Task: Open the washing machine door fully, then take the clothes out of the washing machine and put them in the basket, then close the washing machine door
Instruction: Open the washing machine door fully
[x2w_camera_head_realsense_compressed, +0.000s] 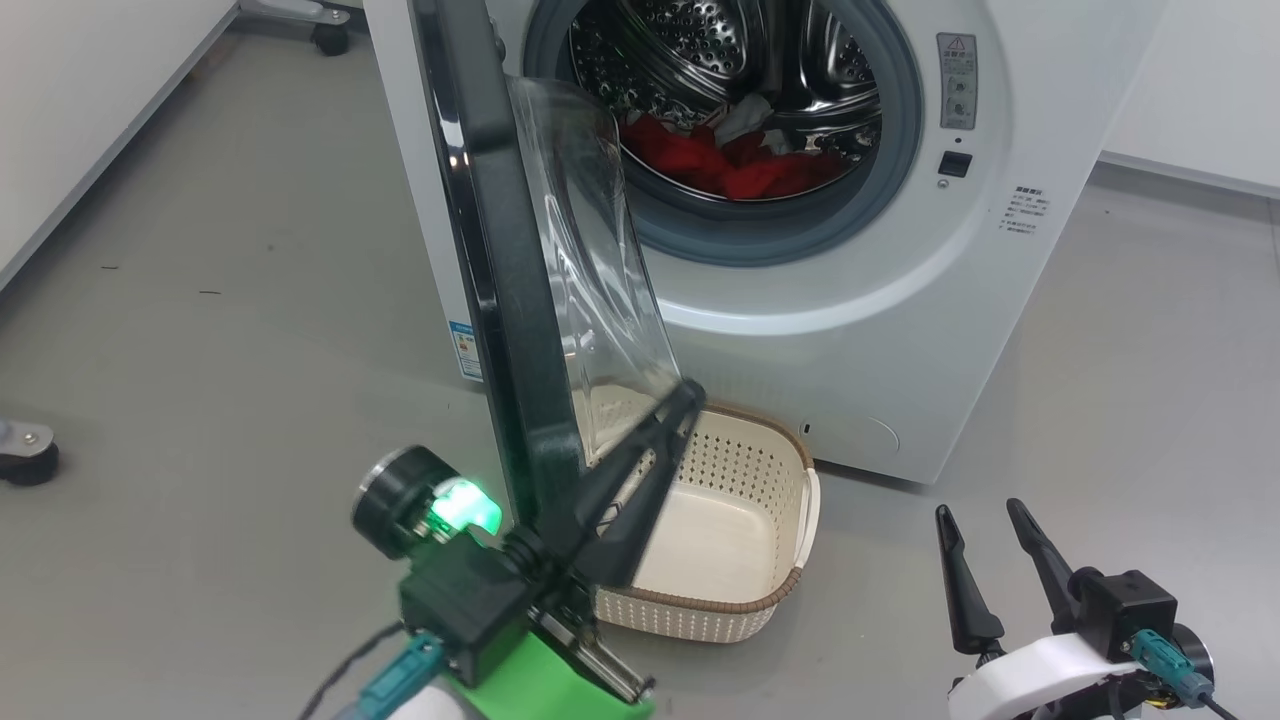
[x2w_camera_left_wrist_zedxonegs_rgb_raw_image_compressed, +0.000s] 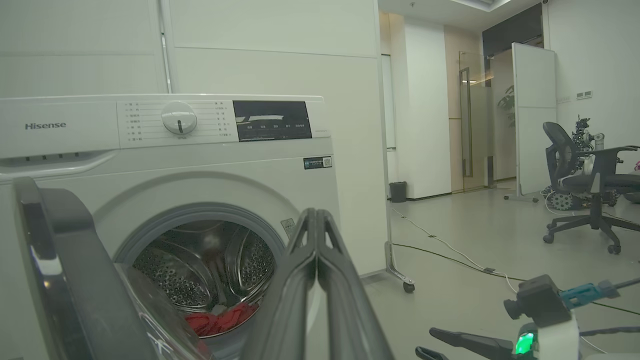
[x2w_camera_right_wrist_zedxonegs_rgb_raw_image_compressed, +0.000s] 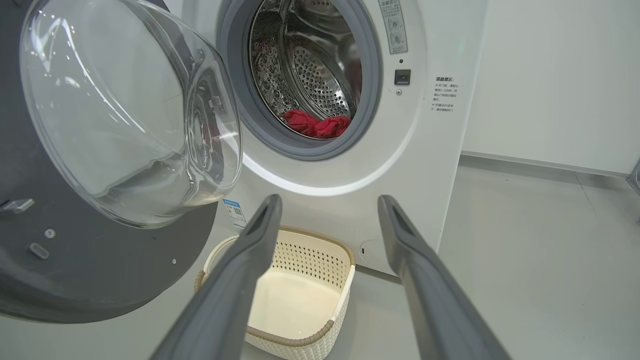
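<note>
The washing machine door (x2w_camera_head_realsense_compressed: 497, 250) stands swung out from the washing machine (x2w_camera_head_realsense_compressed: 800, 350) on its hinge side, roughly edge-on to the head view, with its clear glass bowl (x2w_camera_head_realsense_compressed: 590, 240) facing the drum mouth. That is open, but by my reading not yet fully. Its lower part hangs over the left side of the basket (x2w_camera_head_realsense_compressed: 772, 428), which sits on the floor just in front of the machine. The clothes (x2w_camera_head_realsense_compressed: 730, 165) lie in a red heap at the bottom of the steel drum, none yet in the basket. The left gripper (x2w_camera_head_realsense_compressed: 688, 392) has its two fingers clenched together on nothing, tips at the lower rim of the glass bowl on the door's inner side. Whether they actually touch it I cannot tell. The right gripper (x2w_camera_head_realsense_compressed: 978, 510) waits low at the right, well apart from the machine, jaws spread wide and empty, aimed at the basket and drum opening in its own wrist view. The likely trouble lies in the push: closed fingertips on curved, glossy glass could skid off, and the door might drift back toward the drum. The left forearm also sits just beside the light basket — a sideways sweep could knock it away. A half-open door would crowd any reach for the clothes.
</note>
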